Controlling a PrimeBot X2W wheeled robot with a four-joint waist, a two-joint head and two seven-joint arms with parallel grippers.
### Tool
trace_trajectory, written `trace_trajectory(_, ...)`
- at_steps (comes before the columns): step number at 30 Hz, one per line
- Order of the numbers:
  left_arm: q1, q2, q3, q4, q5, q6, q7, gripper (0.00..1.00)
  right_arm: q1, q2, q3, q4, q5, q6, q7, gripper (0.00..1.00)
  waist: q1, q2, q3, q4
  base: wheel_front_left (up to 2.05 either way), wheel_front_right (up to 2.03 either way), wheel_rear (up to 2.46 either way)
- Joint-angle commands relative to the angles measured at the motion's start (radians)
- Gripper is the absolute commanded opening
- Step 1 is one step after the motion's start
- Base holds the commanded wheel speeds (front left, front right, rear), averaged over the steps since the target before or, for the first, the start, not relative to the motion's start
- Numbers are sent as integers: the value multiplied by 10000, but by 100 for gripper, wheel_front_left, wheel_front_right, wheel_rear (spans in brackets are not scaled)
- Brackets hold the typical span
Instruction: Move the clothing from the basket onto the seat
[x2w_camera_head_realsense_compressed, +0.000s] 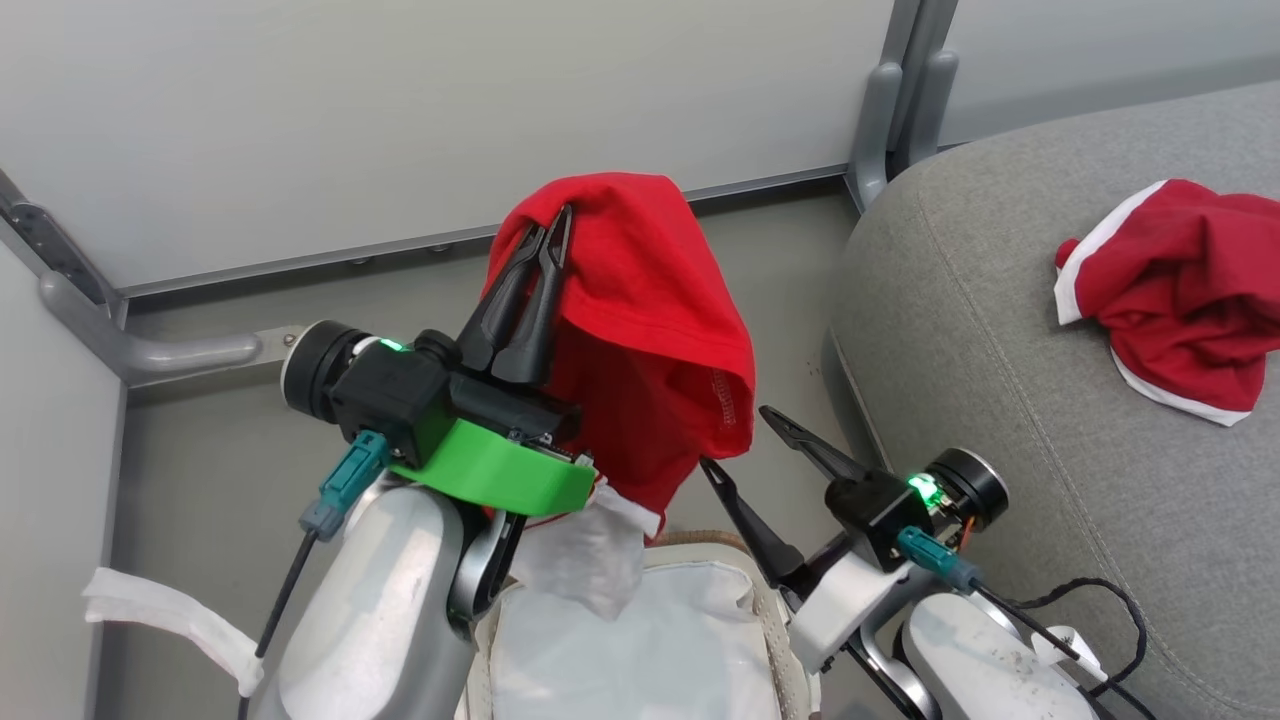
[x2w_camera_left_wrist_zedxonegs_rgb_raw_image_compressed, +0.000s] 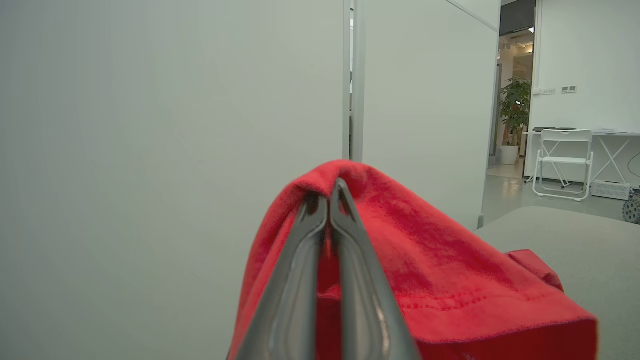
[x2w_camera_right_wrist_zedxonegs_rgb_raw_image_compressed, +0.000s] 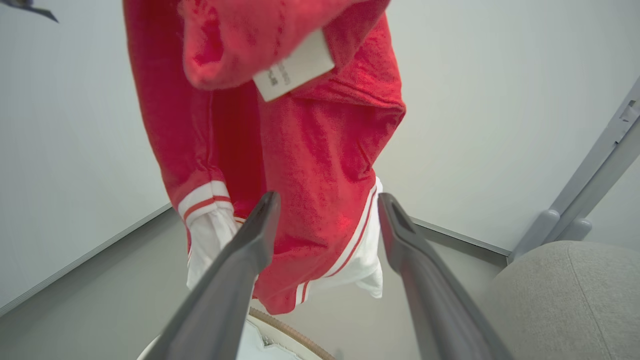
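While tight on the red clothing (x2w_camera_head_realsense_compressed: 650, 300), left pincer (x2w_camera_head_realsense_compressed: 555, 225); right pincer (x2w_camera_head_realsense_compressed: 735, 437) wide apart, empty.

The hanging garment (x2w_camera_head_realsense_compressed: 640, 320) is bright red, its cuffs white with thin red stripes, its label (x2w_camera_right_wrist_zedxonegs_rgb_raw_image_compressed: 294, 67) white with dark print. At 3 o'clock, a second garment (x2w_camera_head_realsense_compressed: 1180, 290) is red with white edging, on the grey seat (x2w_camera_head_realsense_compressed: 1000, 330). The basket (x2w_camera_head_realsense_compressed: 700, 540) has a woven brown rim and a white liner (x2w_camera_head_realsense_compressed: 640, 640). The left gripper (x2w_camera_head_realsense_compressed: 555, 222) is black, its mount (x2w_camera_head_realsense_compressed: 500, 470) green.

Basket (x2w_camera_head_realsense_compressed: 768, 610) cut by bottom edge; garment label (x2w_camera_right_wrist_zedxonegs_rgb_raw_image_compressed: 294, 65) print unreadable.
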Motion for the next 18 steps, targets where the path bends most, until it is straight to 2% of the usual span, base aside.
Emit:
trace_trajectory(1,88,20,-93,-24,-68,-18,-8,0,-223,-34,209,120,0,-14,-3,100,1,28,-106,130,0,0,0)
trace_trajectory(8,129,19,-789,-82,-337,8,-8,0,-971,101,1047,488,170,-14,-3,100,1,28,-326,476,0,0,0)
trace_trajectory(13,135,19,-1476,-148,-618,47,-8,0,-1234,305,843,952,-243,-14,-3,100,1,28,-459,793,0,0,0)
trace_trajectory(18,149,17,-2147,-290,-942,109,-8,0,-1373,549,221,1489,-846,-14,-2,100,1,28,-526,1110,0,0,0)
